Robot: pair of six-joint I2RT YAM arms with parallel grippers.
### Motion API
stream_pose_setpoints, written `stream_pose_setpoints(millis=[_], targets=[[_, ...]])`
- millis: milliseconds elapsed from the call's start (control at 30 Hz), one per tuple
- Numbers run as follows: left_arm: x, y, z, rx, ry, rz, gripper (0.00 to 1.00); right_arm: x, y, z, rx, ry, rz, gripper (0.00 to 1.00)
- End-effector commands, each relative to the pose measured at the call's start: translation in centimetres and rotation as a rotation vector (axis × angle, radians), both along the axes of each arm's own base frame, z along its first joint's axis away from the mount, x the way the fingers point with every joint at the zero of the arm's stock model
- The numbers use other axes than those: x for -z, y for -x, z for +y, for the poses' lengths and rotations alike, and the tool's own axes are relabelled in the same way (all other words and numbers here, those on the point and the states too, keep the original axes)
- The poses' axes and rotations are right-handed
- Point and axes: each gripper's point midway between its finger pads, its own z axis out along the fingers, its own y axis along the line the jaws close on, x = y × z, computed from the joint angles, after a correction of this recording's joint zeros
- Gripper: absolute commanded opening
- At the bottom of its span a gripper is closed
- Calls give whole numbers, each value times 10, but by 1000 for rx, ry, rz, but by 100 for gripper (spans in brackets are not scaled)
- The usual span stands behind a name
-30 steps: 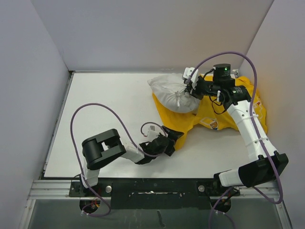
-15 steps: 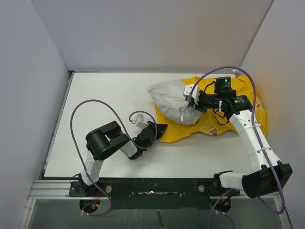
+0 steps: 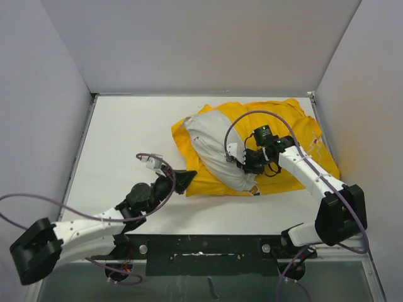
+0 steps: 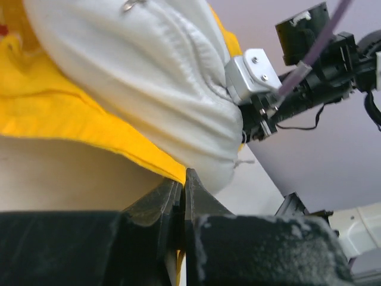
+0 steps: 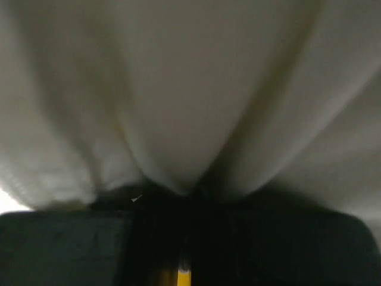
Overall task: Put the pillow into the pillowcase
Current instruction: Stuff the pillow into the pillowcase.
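Risks: pillowcase (image 3: 296, 126) is held up off the table (image 3: 126, 138) at its near-left edge with no open mouth seen, so the pillow (image 3: 214, 145) may just be pushed over the cloth instead of into it; pillow is lying diagonally on top of the pillowcase's left part and is not seen to be inside; if it is dragged, the whole sack is likely to be bunched under it; left gripper (image 3: 184, 179) is clamped fully shut on the pillowcase's near-left hem, and only a thin sliver of yellow is caught between the jaws in the wrist view (image 4: 181, 190), so the hem could be pulled out, or both layers may be pinched and the mouth kept closed; right gripper (image 3: 242, 162) is closed on a bunched fold at the pillow's near end, so only fabric may be tugged.

Versus a second ago: pillowcase is shifted left and lifted at its near-left edge; pillow is brought from the far side down onto it; left arm is raised; left gripper, open then, is now shut.
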Motion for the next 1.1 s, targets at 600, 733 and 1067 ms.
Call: stream_pose_setpoints(millis=[600, 733, 1067], targets=[[15, 41, -12, 230, 16, -10, 0, -173, 68, 138, -531, -529, 75, 85], [15, 39, -12, 220, 27, -4, 0, -116, 40, 161, -406, -324, 28, 87], [-23, 59, 12, 228, 141, -62, 0, -48, -104, 73, 30, 36, -434, 7]])
